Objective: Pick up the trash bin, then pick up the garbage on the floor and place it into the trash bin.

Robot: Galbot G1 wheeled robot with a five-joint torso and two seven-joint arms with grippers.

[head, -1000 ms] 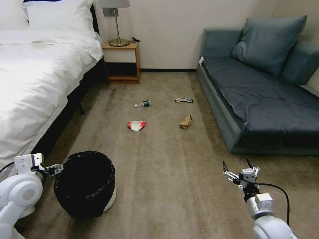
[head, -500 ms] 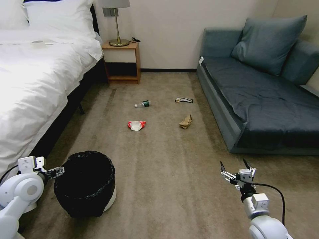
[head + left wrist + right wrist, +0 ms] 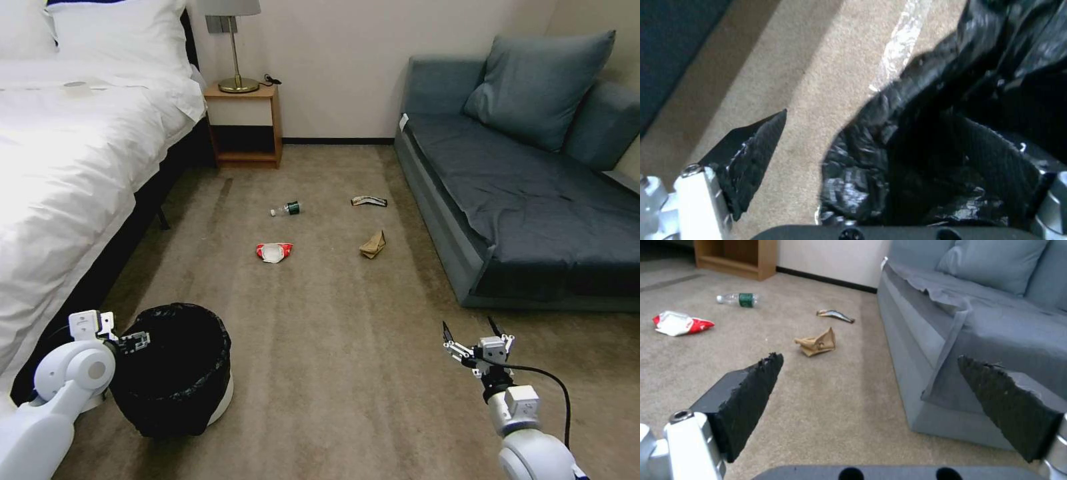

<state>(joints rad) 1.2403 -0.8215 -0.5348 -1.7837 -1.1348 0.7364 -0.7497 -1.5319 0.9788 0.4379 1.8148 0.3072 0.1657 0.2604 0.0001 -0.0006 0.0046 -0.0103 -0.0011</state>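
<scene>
I count one trash bin (image 3: pixel 175 371), white with a crinkly black bag over its rim, and four litter pieces on the floor (image 3: pixel 333 347): bottle (image 3: pixel 287 209), red packet (image 3: pixel 274 251), brown paper (image 3: pixel 373 245), wrapper (image 3: pixel 369 201). My left gripper (image 3: pixel 137 341) is spread astride the bin's near-left rim. My right gripper (image 3: pixel 477 343) hovers spread, well short of the litter

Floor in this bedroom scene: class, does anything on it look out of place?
Yes. Four bits of litter lie on the carpet between bed and sofa: a clear bottle on its side, a crushed red-and-white packet, crumpled brown paper and a flat wrapper. The trash bin stands upright, its black liner bunched unevenly over the rim.
</scene>
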